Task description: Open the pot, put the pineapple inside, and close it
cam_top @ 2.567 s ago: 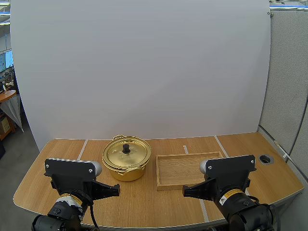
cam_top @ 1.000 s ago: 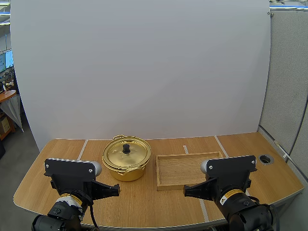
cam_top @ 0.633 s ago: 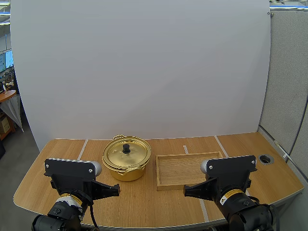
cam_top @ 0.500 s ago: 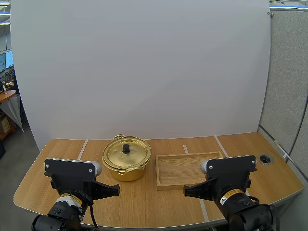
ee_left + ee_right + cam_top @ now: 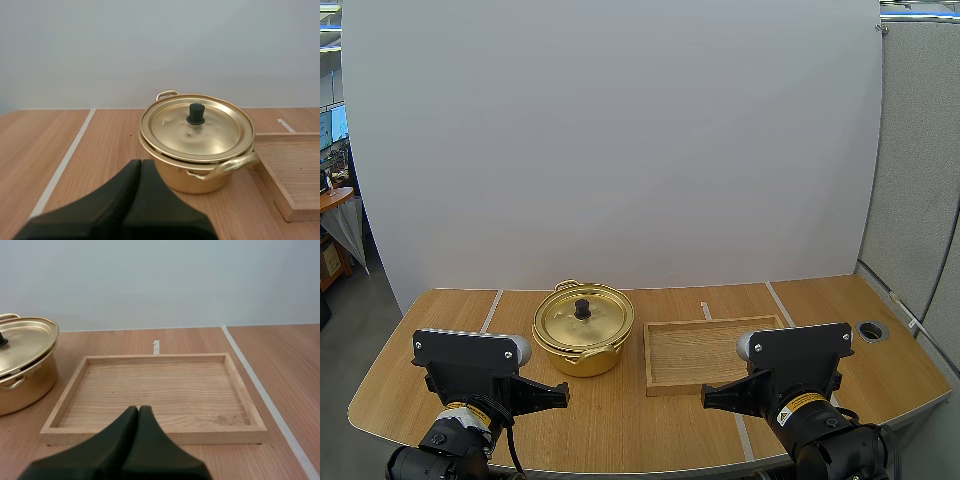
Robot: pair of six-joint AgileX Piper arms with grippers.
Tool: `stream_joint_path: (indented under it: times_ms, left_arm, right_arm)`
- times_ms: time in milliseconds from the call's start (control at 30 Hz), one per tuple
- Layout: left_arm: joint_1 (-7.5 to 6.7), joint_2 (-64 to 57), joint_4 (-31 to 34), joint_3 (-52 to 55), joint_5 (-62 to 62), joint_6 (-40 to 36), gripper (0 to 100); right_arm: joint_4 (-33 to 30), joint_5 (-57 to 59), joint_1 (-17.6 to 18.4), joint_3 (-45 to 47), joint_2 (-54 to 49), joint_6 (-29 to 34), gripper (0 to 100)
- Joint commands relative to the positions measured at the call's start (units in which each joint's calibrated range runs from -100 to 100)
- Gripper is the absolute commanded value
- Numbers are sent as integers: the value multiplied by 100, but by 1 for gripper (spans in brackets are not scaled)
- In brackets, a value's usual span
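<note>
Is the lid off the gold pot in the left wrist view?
No: the gold lid sits closed on the pot, with its black knob standing upright at the centre.

The round golden metal pot (image 5: 197,177) has its flat golden lid (image 5: 210,135) on, so its inside is hidden. In the left wrist view the lid covers most of the far handle. The black left gripper (image 5: 140,162), its fingers lying together, hides a small part of the pot's near wall. The shallow rectangular wooden tray (image 5: 292,165) is cut off there by the picture's edge. In the right wrist view the edge cuts the pot. There the black right gripper (image 5: 138,408), closed into one wedge, covers the middle of the tray's near wall.
</note>
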Motion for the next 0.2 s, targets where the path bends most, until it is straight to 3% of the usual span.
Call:
stream_joint_path:
  times_ms: [0, 167]
  left_arm:
    - [-4, -25, 24, 13, -113, -61, 0]
    - [-4, -25, 24, 13, -113, -61, 0]
  right_arm:
    - [-10, 2, -18, 0, -41, 8, 0]
    - [-10, 2, -18, 0, -41, 8, 0]
